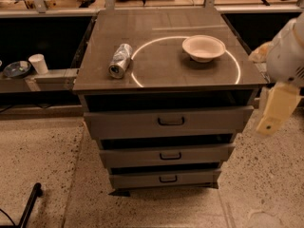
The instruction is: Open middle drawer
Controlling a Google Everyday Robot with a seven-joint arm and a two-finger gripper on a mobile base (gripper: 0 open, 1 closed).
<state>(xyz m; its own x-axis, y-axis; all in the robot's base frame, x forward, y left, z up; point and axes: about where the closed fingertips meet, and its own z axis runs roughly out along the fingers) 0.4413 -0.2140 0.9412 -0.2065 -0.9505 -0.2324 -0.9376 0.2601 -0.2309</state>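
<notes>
The grey cabinet has three drawers. The middle drawer (166, 155) is the second one, with a plain flat front and a small dark loop handle (170, 156) at its centre. It sits about flush with the stepped fronts of the drawers above and below. My gripper (273, 112) is a cream part under the white arm (289, 51). It hangs at the right edge of the view, beside the cabinet's right front corner at top-drawer height. It is above and well to the right of the middle drawer's handle and touches nothing.
A crushed can (119, 60) and a white bowl (204, 47) lie on the cabinet top (166, 75). The top drawer (168, 121) and bottom drawer (164, 178) have similar handles. A paper cup (38, 63) and a dark dish (16, 69) sit on a low shelf at left. Speckled floor surrounds the cabinet.
</notes>
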